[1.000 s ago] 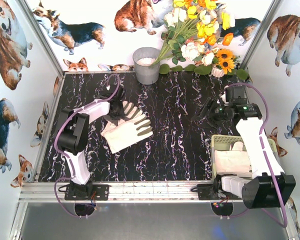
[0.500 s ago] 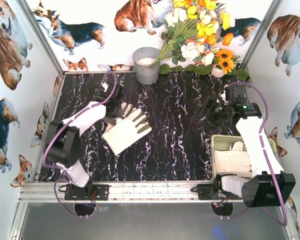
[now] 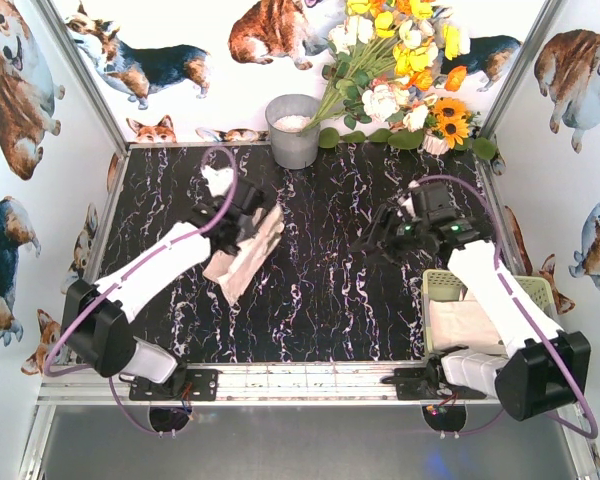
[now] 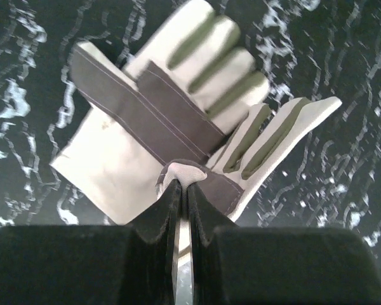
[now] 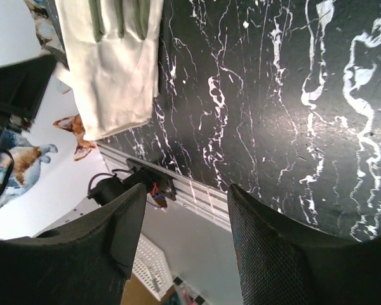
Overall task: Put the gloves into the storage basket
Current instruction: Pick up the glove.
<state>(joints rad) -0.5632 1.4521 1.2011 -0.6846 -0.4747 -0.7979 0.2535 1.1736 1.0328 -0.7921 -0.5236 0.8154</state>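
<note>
We see a black marble-patterned tabletop [image 3: 330, 290] veined in white. White walls printed with corgis [image 3: 140, 55] close it in, and an aluminium rail [image 3: 290, 378] runs along its near edge. At the back stand a grey metal bucket [image 3: 293, 130] and a bunch of artificial flowers [image 3: 400, 70].

The left gripper [image 4: 183, 190] has its jaws pinched tight on an edge of one glove [image 4: 146, 121], with only a sliver of gap between them. In the top view one glove hangs tilted from the left gripper [image 3: 250, 222] over the left-centre of the table. We cannot tell whether its lower end touches the surface.

The right gripper [image 3: 372, 243] hovers right of centre, well apart from the gloves. In its wrist view the right gripper [image 5: 184, 216] is spread wide over bare marble and holds nothing.

The storage basket [image 3: 435, 285] sits at the near right corner, partly under the right arm. Cream-white fabric [image 3: 465, 322] lies inside it.
</note>
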